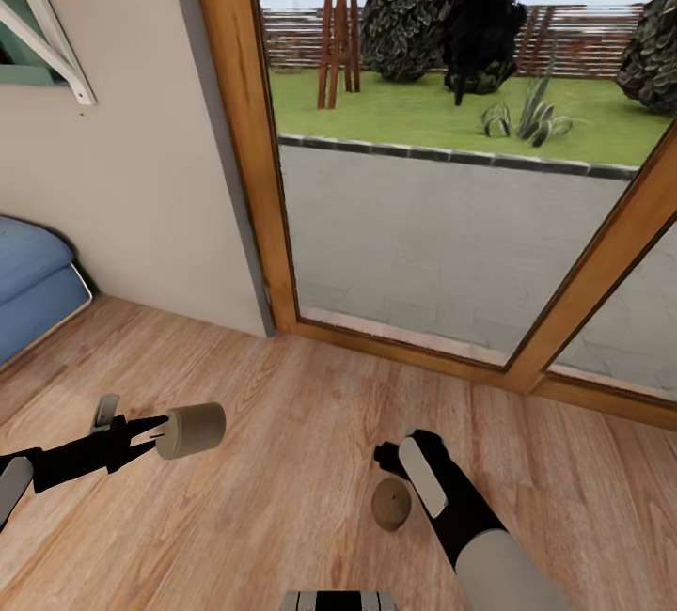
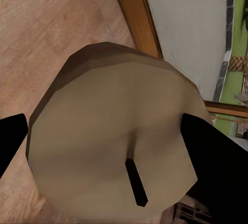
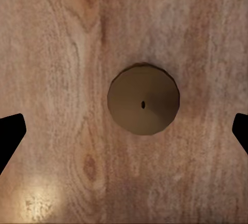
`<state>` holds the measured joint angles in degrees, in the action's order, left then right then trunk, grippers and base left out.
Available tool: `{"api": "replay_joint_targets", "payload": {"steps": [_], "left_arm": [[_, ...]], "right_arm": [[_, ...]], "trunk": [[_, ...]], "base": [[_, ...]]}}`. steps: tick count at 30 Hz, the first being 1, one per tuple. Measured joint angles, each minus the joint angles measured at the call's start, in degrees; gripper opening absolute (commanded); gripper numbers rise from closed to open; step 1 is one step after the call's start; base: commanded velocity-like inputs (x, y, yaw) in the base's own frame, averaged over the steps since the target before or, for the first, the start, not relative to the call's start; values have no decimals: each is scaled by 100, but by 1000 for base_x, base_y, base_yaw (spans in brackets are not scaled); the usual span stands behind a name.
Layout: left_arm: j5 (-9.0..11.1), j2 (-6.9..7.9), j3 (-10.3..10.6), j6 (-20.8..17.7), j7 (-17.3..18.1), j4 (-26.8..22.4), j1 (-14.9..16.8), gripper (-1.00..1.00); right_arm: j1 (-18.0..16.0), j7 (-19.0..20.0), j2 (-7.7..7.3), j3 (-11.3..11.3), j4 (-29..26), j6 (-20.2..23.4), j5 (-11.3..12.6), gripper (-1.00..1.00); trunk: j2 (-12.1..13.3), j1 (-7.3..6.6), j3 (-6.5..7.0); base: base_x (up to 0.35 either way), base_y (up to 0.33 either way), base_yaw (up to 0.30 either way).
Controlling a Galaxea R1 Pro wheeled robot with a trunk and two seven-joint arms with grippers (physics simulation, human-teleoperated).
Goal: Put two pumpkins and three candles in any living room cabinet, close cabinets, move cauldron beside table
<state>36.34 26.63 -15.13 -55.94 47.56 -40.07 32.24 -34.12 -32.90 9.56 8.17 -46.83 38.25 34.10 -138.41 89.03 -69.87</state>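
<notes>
A stubby beige candle (image 1: 191,430) hangs sideways above the wood floor, and my left gripper (image 1: 158,433) is shut on it. In the left wrist view its flat top and dark wick (image 2: 135,181) sit close between the black fingers (image 2: 214,157). A second candle (image 1: 390,503) stands upright on the floor near my base. My right gripper (image 1: 387,461) hovers straight above it, pointing down. In the right wrist view this candle (image 3: 143,100) lies centred on the planks, with the open right gripper (image 3: 124,136) spread wide and apart from it.
A wood-framed glass door (image 1: 243,122) fills the wall ahead, with paving and a garden beyond. A blue cushioned seat (image 1: 33,282) stands at the left by the beige wall (image 1: 141,179). Bare wood floor (image 1: 282,423) lies around both arms.
</notes>
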Motion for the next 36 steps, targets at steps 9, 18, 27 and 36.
{"api": "replay_joint_targets", "payload": {"steps": [9,18,27,36], "left_arm": [[1,0,-5,-1,-4,0,0,-100],[1,0,-5,0,19,0,-5,-100],[9,0,-7,-7,37,0,0,-100],[12,0,-13,-9,66,0,-2,-100]], "right_arm": [[-435,174,-6,9,778,-449,-41,100],[-487,179,-53,8,1123,-467,-85,100],[-499,193,-50,9,1150,-467,-87,100],[-499,524,-58,9,1186,-631,-100,100]], "trunk": [[-361,198,-162],[-491,280,-348],[-503,303,-548],[-515,326,-747]], "base": [[0,0,0],[0,0,0],[0,0,0],[0,0,0]]}}
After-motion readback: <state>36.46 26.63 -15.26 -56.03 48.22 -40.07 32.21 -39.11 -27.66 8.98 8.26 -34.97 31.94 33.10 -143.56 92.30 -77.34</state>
